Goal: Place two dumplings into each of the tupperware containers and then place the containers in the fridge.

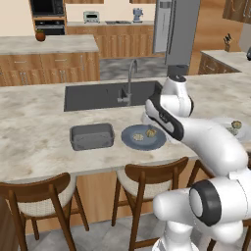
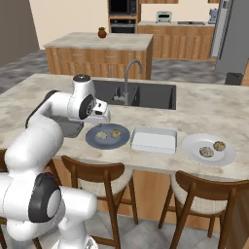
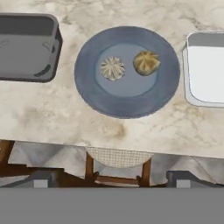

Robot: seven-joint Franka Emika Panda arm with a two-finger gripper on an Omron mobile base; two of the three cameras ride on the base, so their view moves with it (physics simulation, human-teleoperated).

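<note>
The jaws (image 3: pixel 112 186) are spread wide and empty above the blue plate (image 3: pixel 87 87), where two dumplings (image 3: pixel 112 68) are kept within reach

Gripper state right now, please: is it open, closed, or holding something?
Gripper: open, holding nothing, above the blue plate with two dumplings.
</note>
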